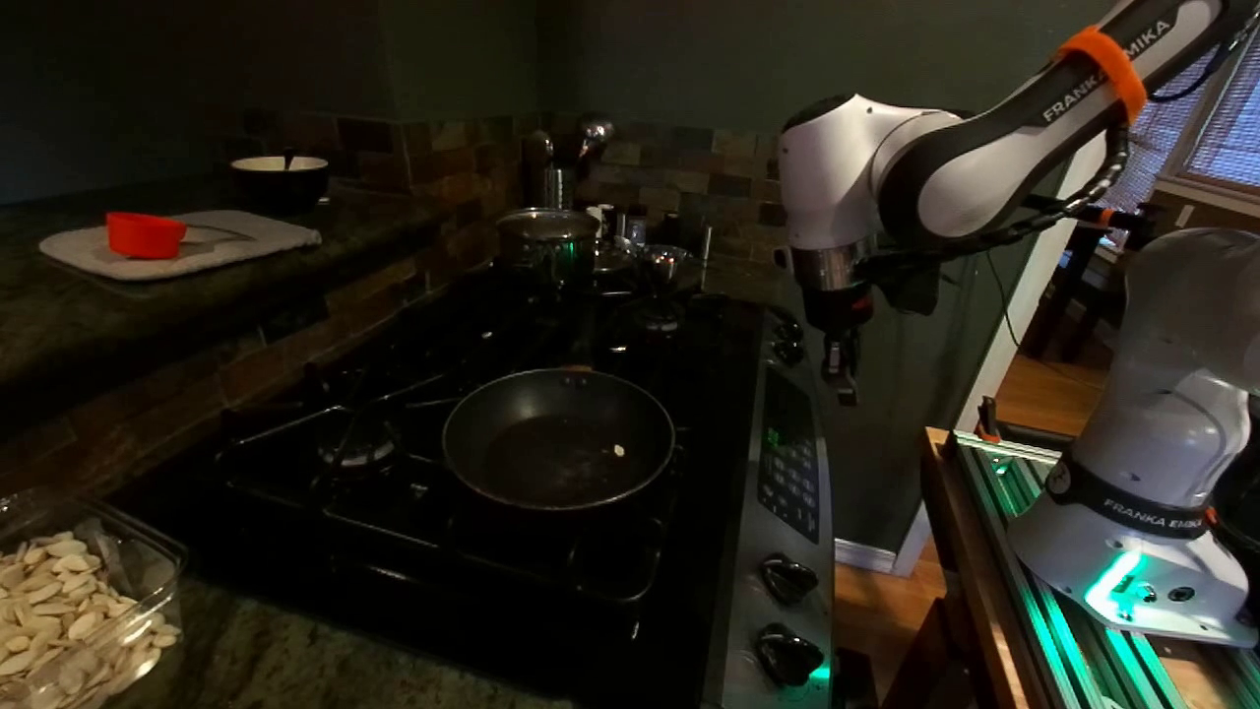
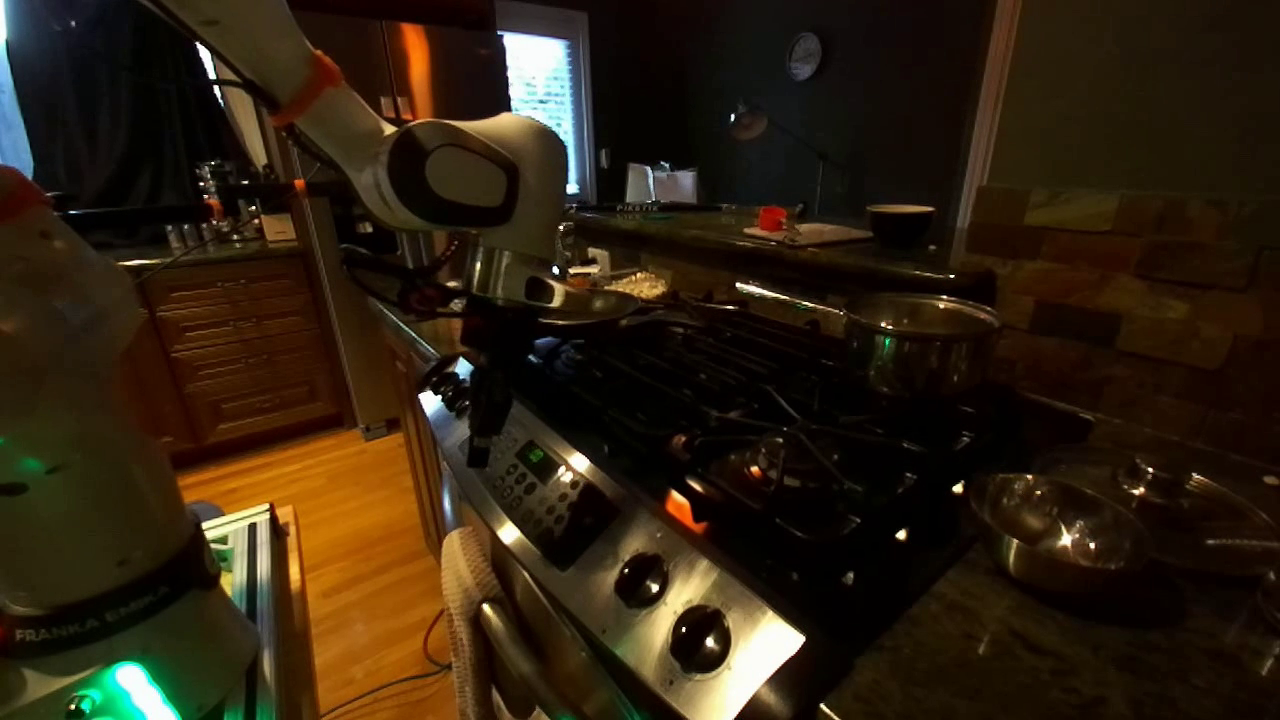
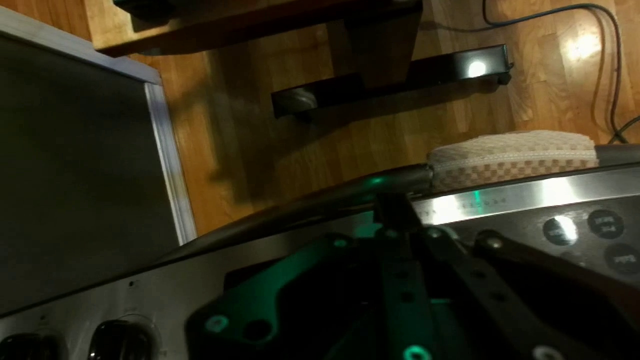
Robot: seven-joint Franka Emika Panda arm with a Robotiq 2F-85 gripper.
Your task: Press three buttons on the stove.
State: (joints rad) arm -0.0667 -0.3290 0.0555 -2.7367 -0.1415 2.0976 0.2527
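Observation:
The stove is a black cooktop with dark grates, also in an exterior view. A grey control strip runs along its front edge. The buttons sit in rows on a dark panel in that strip. They also show in an exterior view and at the right of the wrist view. My gripper is shut and empty, pointing down. In an exterior view its fingertips overlap the panel's far part. In the wrist view its fingers hide part of the panel. I see no contact.
A frying pan sits on the burners, and a metal pot stands at the back. Dark round knobs flank the panel. The oven handle with a towel juts out in front. A seed container stands beside the stove.

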